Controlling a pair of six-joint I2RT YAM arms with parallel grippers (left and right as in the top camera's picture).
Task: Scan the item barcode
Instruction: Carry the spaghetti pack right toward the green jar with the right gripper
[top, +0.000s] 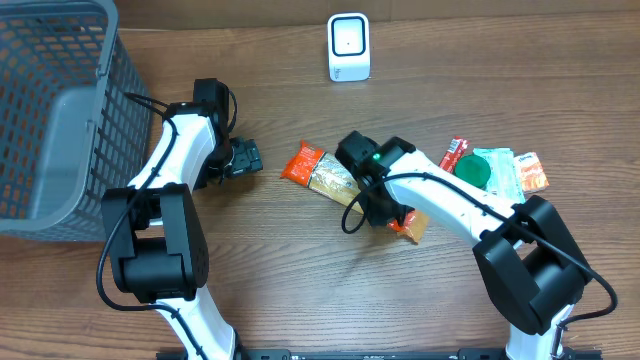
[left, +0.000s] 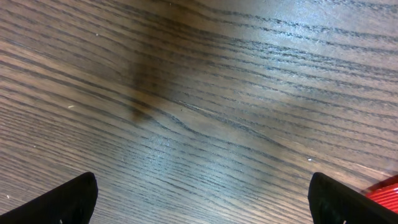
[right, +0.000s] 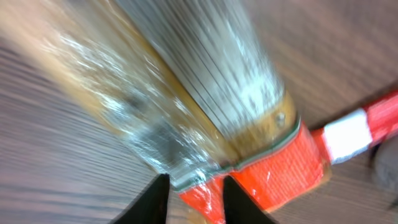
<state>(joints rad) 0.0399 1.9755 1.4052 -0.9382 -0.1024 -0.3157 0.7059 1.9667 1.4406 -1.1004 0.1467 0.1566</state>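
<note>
Right gripper (right: 196, 200) fingertips stand narrowly apart at the orange crimped end of the snack packet (right: 205, 93), low in the wrist frame; whether they pinch it I cannot tell. Left gripper (left: 199, 202) gapes wide over bare table (left: 199, 74). Overhead, the packet lies mid-frame, well apart from the white scanner (top: 348, 47) at top centre, so scanning looks not yet done.

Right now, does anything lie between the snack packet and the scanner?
Nothing visible does. Only bare table separates the snack packet from the white scanner; the other packets lie off to the side.
</note>
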